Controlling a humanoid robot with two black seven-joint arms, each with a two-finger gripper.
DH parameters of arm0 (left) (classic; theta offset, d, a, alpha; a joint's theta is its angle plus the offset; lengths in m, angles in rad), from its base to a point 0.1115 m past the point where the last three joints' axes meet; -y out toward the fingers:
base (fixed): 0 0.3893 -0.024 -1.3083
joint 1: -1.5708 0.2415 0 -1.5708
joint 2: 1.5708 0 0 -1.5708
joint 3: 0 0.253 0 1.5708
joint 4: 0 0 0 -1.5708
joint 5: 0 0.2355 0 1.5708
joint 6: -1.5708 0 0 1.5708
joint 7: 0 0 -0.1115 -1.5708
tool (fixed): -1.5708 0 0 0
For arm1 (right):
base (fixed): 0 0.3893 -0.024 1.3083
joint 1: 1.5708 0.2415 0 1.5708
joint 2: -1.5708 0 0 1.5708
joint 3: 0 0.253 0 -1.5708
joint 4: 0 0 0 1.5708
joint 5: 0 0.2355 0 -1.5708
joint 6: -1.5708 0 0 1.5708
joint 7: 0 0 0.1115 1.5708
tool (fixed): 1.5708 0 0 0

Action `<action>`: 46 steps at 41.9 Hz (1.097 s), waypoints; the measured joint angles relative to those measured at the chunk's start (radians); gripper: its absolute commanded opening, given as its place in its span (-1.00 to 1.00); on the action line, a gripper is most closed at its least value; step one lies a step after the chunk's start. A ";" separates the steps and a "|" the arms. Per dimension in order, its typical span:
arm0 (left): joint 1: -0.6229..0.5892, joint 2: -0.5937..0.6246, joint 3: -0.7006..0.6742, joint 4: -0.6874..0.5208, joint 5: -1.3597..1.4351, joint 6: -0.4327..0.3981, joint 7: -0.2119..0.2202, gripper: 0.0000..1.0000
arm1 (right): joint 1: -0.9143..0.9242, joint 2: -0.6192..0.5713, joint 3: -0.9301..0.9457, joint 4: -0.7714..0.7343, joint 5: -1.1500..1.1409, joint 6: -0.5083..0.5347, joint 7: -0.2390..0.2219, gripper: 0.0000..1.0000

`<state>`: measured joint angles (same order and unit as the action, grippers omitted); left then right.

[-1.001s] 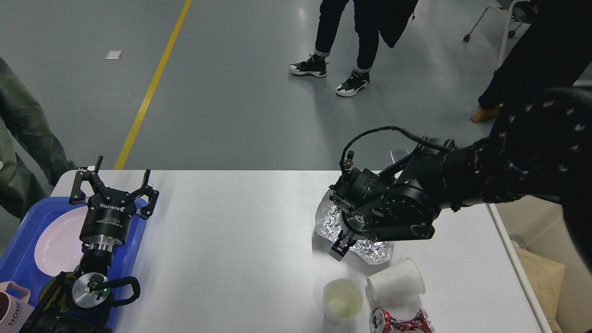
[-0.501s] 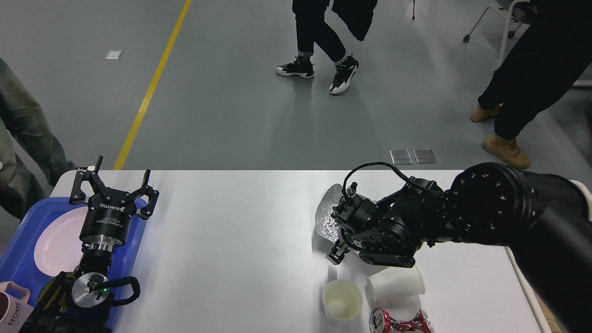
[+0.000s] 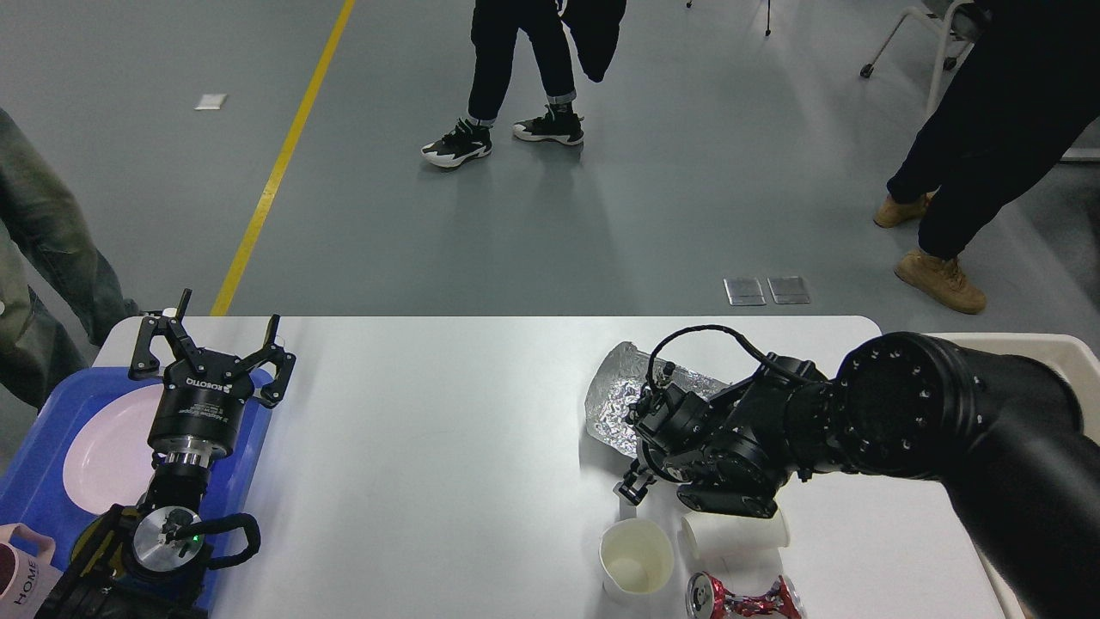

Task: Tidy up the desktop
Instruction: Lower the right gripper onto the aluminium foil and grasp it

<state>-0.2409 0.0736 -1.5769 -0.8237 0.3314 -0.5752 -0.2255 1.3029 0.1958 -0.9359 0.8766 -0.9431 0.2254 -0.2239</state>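
Desktop (image 3: 447, 447) runs long side left to right, white, matte, round-cornered. At its left end, the left gripper (image 3: 209, 342) is spread; right gripper (image 3: 634, 490) unclear.

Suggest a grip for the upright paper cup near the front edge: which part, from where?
Take the upright paper cup by its rim, one finger inside the open mouth and one outside, coming from above. It stands mouth up, and the tipped cup and crushed can crowd its right side.
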 measured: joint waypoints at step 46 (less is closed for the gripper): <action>0.000 0.000 0.000 0.000 0.000 0.000 0.000 0.94 | -0.027 0.003 0.000 -0.023 0.082 0.005 -0.010 -1.00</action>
<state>-0.2409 0.0736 -1.5769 -0.8237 0.3314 -0.5752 -0.2255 1.2758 0.1986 -0.9362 0.8539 -0.8610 0.2303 -0.2334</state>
